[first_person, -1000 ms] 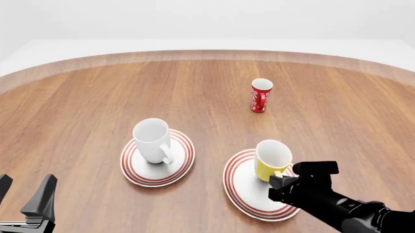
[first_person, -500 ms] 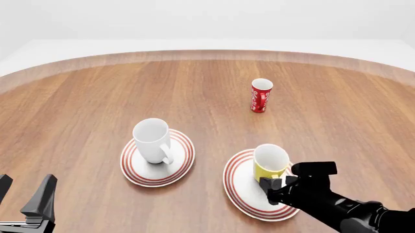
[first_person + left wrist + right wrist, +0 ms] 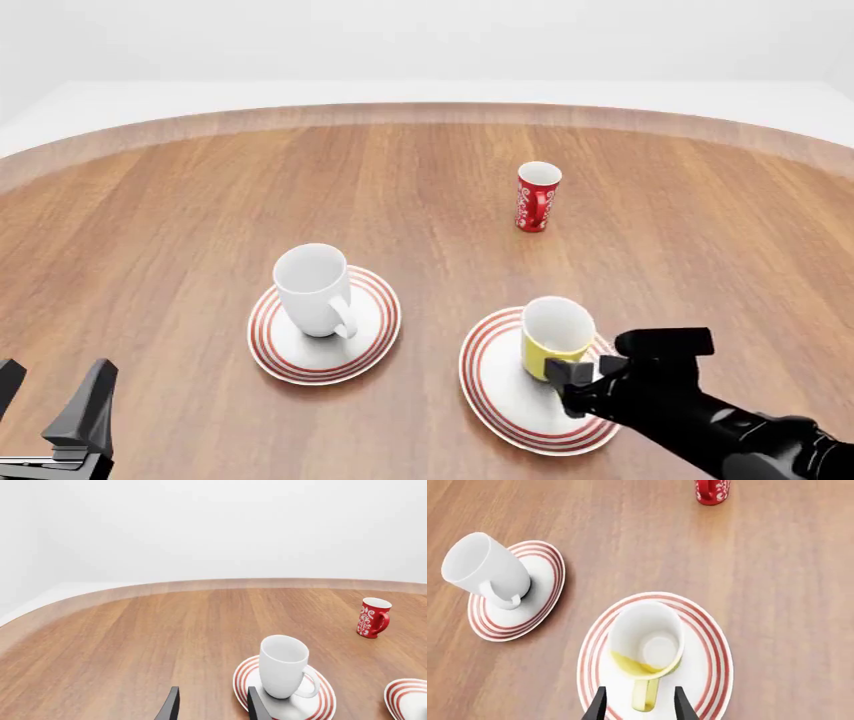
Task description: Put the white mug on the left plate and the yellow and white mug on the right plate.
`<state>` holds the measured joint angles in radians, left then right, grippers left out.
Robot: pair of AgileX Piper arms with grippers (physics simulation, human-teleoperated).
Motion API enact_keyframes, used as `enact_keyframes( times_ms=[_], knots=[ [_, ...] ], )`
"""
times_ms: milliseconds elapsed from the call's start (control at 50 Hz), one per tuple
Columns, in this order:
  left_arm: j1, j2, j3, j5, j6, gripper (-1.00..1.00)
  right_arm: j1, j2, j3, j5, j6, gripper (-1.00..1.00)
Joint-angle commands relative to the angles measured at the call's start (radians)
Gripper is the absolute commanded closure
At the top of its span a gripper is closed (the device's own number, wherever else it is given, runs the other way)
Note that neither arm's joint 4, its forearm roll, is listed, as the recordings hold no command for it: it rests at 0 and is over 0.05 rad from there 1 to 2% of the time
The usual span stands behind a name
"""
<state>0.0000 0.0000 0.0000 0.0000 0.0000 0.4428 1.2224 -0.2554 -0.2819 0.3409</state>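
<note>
Glossy round yellow and white mug (image 3: 557, 336) upright on ringed right plate (image 3: 497, 395)

Simulated tabletop scene; bare white backdrop (image 3: 427, 40); round wooden table (image 3: 200, 220); flat rendered surfaces throughout.

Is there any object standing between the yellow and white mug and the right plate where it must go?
No, nothing visible does. The yellow and white mug stands upright on the right plate already. The right hand is open, its fingers on either side of the mug's handle.
</note>
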Motion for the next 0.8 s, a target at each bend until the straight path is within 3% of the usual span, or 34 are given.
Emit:
enact_keyframes(
  times_ms=[20, 260, 320, 440, 720, 800],
  knots=[
    [0.0, 0.0, 0.0, 0.0, 0.0, -1.0, -0.007, -0.113, -0.008, 0.09, -0.011, -1.0],
    [0.0, 0.0, 0.0, 0.0, 0.0, -1.0, -0.019, -0.296, -0.05, 0.247, -0.029, -1.0],
    [0.0, 0.0, 0.0, 0.0, 0.0, -1.0, -0.035, -0.374, -0.067, 0.301, -0.056, -1.0],
    [0.0, 0.0, 0.0, 0.0, 0.0, -1.0, -0.059, -0.529, -0.134, 0.436, -0.077, -1.0],
    [0.0, 0.0, 0.0, 0.0, 0.0, -1.0, -0.129, -0.767, -0.29, 0.631, -0.108, -1.0],
    [0.0, 0.0, 0.0, 0.0, 0.0, -1.0, -0.151, -0.824, -0.303, 0.669, -0.079, -1.0]
  ],
)
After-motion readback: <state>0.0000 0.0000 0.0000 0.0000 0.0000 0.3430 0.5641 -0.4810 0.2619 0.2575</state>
